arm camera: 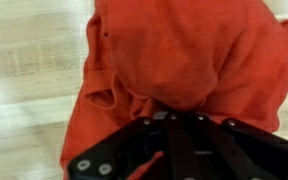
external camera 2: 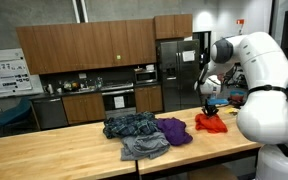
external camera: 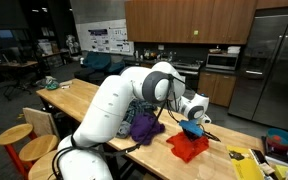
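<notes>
A red cloth [arm camera: 184, 50] lies bunched on the wooden table [arm camera: 24, 60] and fills most of the wrist view. Its folds pull up toward my gripper [arm camera: 174, 118], whose black fingers are closed together on a pinch of it. In both exterior views the gripper [external camera: 194, 126] [external camera 2: 210, 101] points down just above the red cloth [external camera: 189, 148] [external camera 2: 212, 123], near the table's end. A bit of blue shows on the gripper above the fingers.
A purple cloth [external camera: 144, 126] [external camera 2: 174, 130], a blue plaid garment [external camera 2: 132, 124] and a grey cloth [external camera 2: 144, 147] lie beside the red one. Yellow items [external camera: 246, 165] sit at the table end. Wooden stools [external camera: 14, 135] stand by the table [external camera: 84, 95].
</notes>
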